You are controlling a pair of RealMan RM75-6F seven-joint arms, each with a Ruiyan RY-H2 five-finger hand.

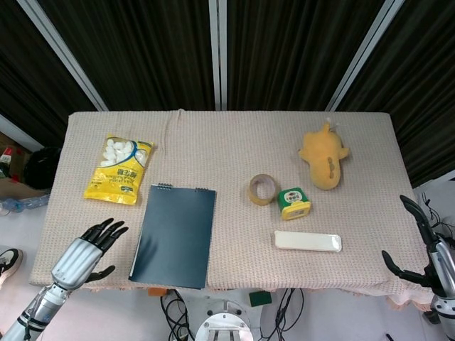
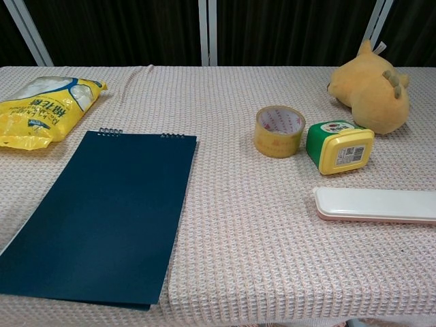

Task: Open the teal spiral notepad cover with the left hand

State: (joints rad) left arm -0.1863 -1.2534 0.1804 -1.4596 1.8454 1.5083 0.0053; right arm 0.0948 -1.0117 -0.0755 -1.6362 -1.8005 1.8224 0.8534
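Observation:
The teal spiral notepad (image 1: 175, 234) (image 2: 100, 214) lies flat and closed on the table's front left, its wire binding at the far edge. My left hand (image 1: 84, 253) hovers at the front left corner of the table, left of the notepad and apart from it, fingers spread and holding nothing. My right hand (image 1: 425, 245) is off the table's right front edge, fingers apart and empty. Neither hand shows in the chest view.
A yellow snack bag (image 1: 119, 168) (image 2: 42, 110) lies behind the notepad. A tape roll (image 1: 262, 189) (image 2: 278, 130), a green-and-yellow tub (image 1: 293, 202) (image 2: 338, 146), a white flat case (image 1: 307, 241) (image 2: 374, 204) and a yellow plush toy (image 1: 324, 155) (image 2: 371, 88) sit to the right on the woven tablecloth (image 1: 227, 142).

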